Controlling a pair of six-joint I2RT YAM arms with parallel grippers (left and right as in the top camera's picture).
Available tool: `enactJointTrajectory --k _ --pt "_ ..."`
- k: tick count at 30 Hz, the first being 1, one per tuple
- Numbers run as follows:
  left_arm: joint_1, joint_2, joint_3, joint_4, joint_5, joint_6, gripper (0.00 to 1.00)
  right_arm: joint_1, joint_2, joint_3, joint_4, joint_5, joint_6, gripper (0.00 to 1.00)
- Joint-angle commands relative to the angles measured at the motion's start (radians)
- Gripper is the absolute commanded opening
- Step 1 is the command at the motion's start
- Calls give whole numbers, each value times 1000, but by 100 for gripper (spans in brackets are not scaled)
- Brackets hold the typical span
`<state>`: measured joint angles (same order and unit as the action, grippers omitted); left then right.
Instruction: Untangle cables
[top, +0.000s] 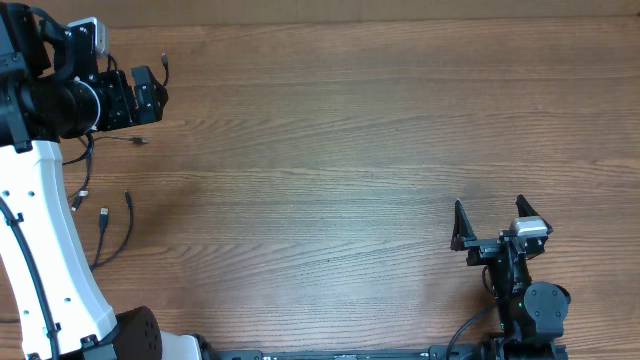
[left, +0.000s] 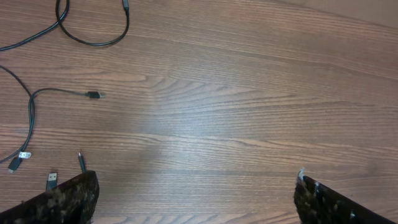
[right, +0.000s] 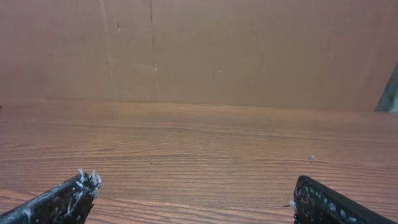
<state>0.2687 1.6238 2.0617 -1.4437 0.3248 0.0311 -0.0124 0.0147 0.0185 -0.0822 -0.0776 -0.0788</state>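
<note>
Thin black cables lie spread out on the wooden table at the far left. In the overhead view, one cable curves down from a plug (top: 128, 200), another ends in a plug (top: 135, 140), and a third tip (top: 164, 63) shows beside my left gripper (top: 155, 90). The left gripper is open and empty above the table's back left. In the left wrist view, a cable loop (left: 93, 41), a plug end (left: 93, 94) and several small connectors (left: 51, 180) lie left of the open jaws (left: 196, 193). My right gripper (top: 490, 215) is open and empty at the front right, far from the cables; its jaws (right: 196, 196) show only bare table.
The white left arm (top: 45, 230) covers part of the cables at the left edge. A brown wall (right: 199, 50) stands behind the table in the right wrist view.
</note>
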Motion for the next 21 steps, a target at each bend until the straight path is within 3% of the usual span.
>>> enactJointTrajectory --k 1,8,13,21 --pt "0 8 2 3 0 -9 100 4 -12 -10 3 8 -5 100" --pt "0 15 -4 -56 9 -13 99 4 -12 -10 3 8 -5 100" --pt "-16 -22 -91 -10 5 -5 100 4 -12 -10 3 8 -5 100" --pt "-72 -325 -575 274 -19 3 100 4 -12 -10 3 8 -5 100"
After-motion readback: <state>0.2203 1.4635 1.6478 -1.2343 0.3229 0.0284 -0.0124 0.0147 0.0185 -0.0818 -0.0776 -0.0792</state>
